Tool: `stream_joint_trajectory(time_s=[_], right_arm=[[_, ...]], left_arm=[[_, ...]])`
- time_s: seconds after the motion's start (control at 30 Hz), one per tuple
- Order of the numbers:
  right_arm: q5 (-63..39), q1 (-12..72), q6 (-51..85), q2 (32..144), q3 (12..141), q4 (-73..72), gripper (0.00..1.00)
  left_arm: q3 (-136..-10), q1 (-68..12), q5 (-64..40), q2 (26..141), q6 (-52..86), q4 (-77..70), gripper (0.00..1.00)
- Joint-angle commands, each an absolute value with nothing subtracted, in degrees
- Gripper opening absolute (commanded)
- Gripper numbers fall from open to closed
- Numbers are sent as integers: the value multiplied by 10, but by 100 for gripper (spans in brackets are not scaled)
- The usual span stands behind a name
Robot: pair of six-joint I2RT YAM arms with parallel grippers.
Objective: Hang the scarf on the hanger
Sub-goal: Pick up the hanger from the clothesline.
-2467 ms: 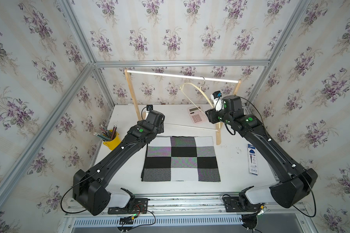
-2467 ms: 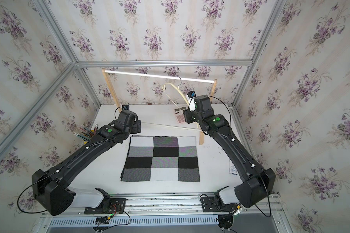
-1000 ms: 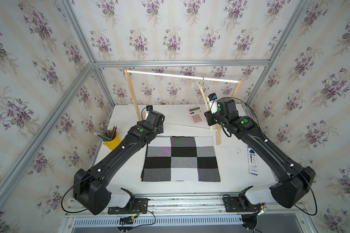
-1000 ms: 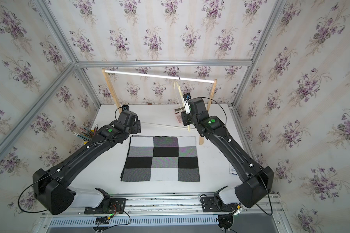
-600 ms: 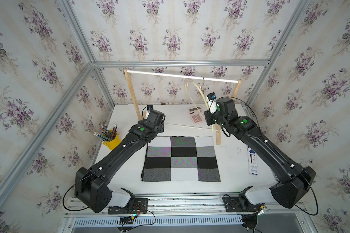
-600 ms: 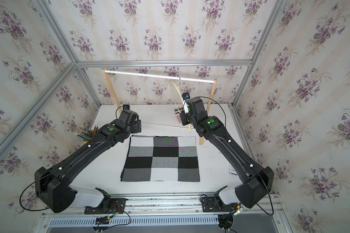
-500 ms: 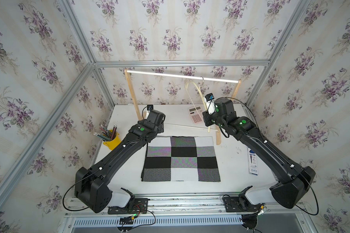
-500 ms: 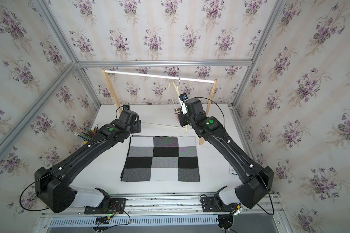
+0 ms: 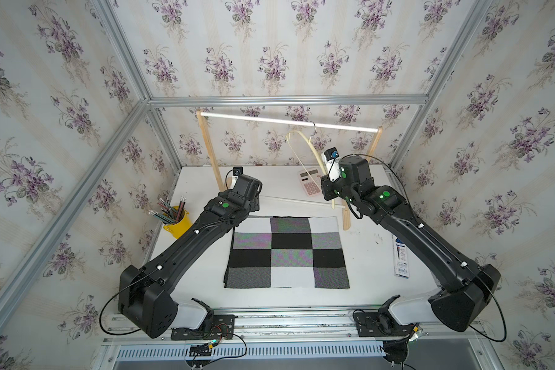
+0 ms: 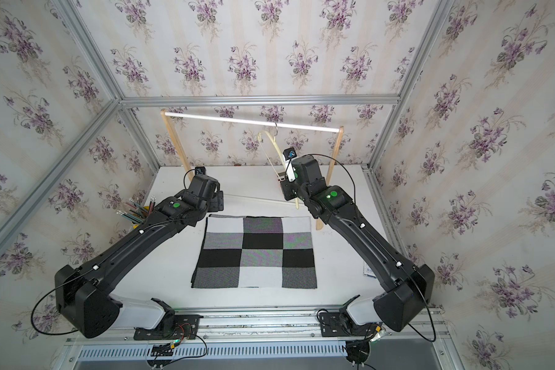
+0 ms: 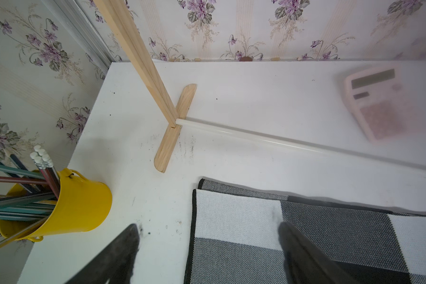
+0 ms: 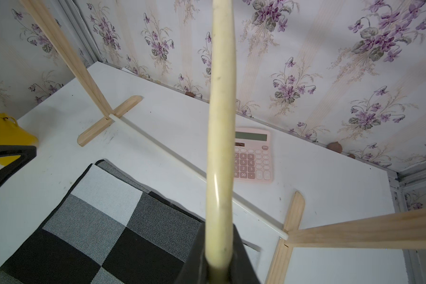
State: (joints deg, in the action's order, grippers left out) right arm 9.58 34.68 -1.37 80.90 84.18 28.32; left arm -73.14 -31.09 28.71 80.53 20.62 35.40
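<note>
Right wrist view is showing the right gripper (image 12: pixel 218 231) pinching the lower end of one arched arm of the hanger (image 12: pixel 220 110), with its fingers pressed against the pale wood on both sides. In both top views the hanger's hook is sitting on the upper rod of the rack (image 9: pixel 285 123), above and beyond that gripper, and the hanger is hanging at a tilt.

The scarf (image 9: pixel 285 253) is lying flat and folded on the table (image 9: pixel 366 256), below the right gripper and back toward the robot. The left gripper (image 11: pixel 208 227) is hovering with jaws spread wide over the scarf corner beneath it.

The step in hand is looking like steadying the hanger. A firm pinch and a small, slow pull should be keeping the hook on the rod.

The lower rod (image 11: pixel 256 137) is running between both grippers and the calculator (image 12: pixel 252 155). An upright (image 12: pixel 354 228) is standing just beside the right gripper, crowding any swing. A yellow pencil bucket (image 11: pixel 59 204) is sitting off the left gripper's outer side.
</note>
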Motion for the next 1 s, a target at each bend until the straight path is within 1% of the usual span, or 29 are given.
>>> stream_joint_trajectory(time_s=[0.0,0.37,0.73,0.97], right_arm=[[103,355,-8,797,842,226,0],[132,362,3,756,817,171,0],[120,386,-1,736,743,120,0],[145,421,2,757,714,94,0]], left_arm=[[-735,-310,294,803,208,354,90],[-747,-310,296,795,202,355,90],[-792,-332,211,733,198,359,88],[-792,-358,173,711,217,361,88]])
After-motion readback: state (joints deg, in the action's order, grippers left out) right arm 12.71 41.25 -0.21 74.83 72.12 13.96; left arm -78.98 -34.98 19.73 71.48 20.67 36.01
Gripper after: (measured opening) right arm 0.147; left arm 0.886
